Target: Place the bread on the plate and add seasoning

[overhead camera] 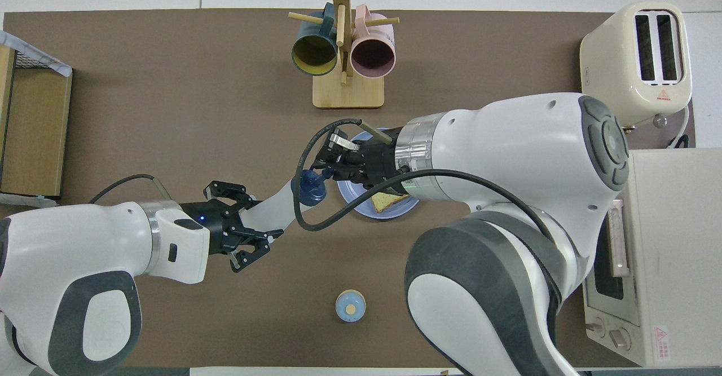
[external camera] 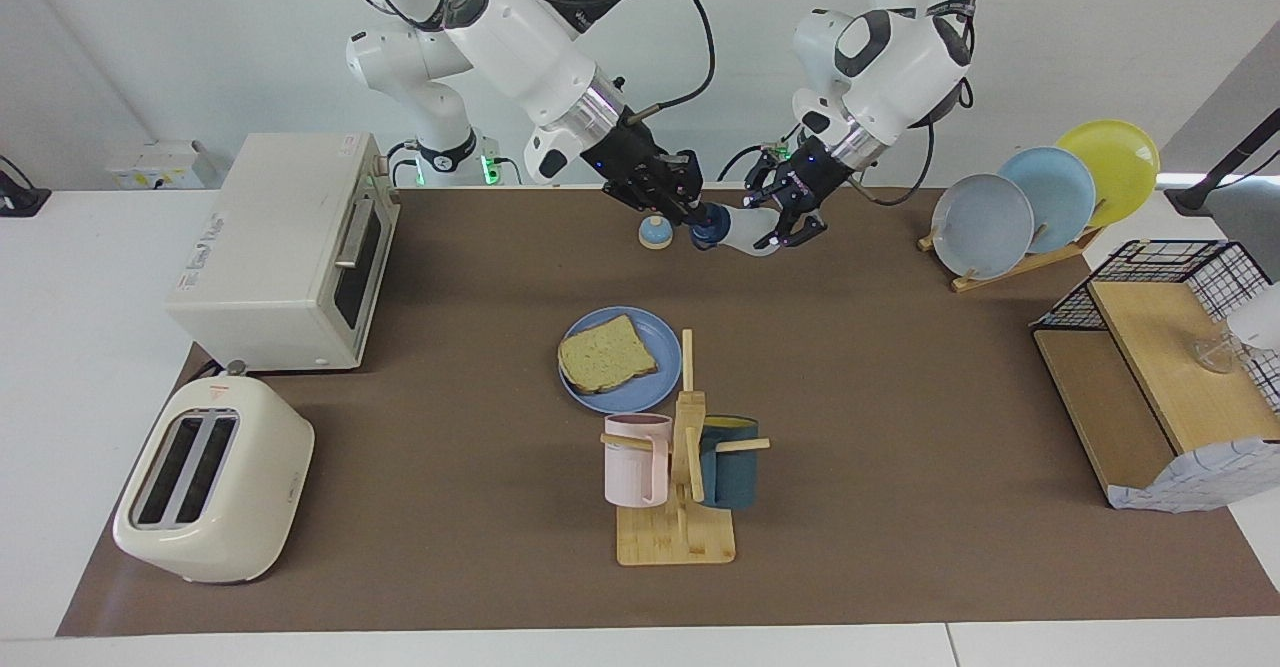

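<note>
The bread [external camera: 606, 354] lies flat on the blue plate [external camera: 642, 393] in the middle of the table, just on the robots' side of the mug rack. In the overhead view only a corner of the bread [overhead camera: 387, 200] and part of the plate [overhead camera: 361, 211] show under the right arm. My left gripper [external camera: 785, 231] is shut on the seasoning bottle [external camera: 745, 230] and holds it tilted in the air, navy cap [external camera: 704, 237] toward the right gripper. The bottle [overhead camera: 276, 207] hangs beside the plate in the overhead view. My right gripper [external camera: 688, 213] is at the cap [overhead camera: 311, 190].
A small blue-domed bell [external camera: 655, 233] stands on the mat near the robots, just below the two grippers. A mug rack [external camera: 680, 467] with a pink and a navy mug stands beside the plate. Oven [external camera: 285, 247], toaster [external camera: 210, 492], plate rack [external camera: 1040, 202] and wire shelf [external camera: 1160, 367] line the table's ends.
</note>
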You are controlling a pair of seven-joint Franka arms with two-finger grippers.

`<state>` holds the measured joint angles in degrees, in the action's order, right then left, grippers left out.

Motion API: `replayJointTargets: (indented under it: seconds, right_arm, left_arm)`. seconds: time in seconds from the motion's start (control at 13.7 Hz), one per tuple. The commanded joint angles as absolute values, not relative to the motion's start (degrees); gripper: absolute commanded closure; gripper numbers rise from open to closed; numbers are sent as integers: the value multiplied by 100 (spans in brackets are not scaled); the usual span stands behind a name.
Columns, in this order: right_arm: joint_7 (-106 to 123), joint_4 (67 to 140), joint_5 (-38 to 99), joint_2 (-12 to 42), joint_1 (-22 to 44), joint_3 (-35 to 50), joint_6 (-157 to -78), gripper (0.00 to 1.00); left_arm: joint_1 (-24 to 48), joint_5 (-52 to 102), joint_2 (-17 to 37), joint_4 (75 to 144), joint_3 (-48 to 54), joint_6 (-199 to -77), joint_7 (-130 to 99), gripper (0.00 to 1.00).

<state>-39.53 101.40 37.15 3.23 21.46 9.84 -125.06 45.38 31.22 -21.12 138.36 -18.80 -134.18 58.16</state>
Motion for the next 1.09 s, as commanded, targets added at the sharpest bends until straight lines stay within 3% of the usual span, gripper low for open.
replayJointTargets:
  seconds: [0.0, 0.29, 0.44, 1.02]
  right_arm:
    - [-3806, 10266, 3753, 229, 2145, 984, -12525, 67]
    - [-3806, 10266, 3753, 229, 2145, 984, -12428, 74]
    - [-3814, 10274, 3753, 229, 2145, 984, -12419, 100]
    - [-4087, 10204, 4243, 237, 1698, 940, -12218, 100]
  left_arm:
    - [4579, 3226, -2312, 14018, -1872, -13544, 5783, 100]
    - [4579, 3226, -2312, 14010, -1872, -13526, 5774, 100]
    - [4579, 3226, -2312, 14010, -1872, -13518, 5774, 100]
    - [4570, 3270, -2312, 14001, -1872, -13456, 5774, 100]
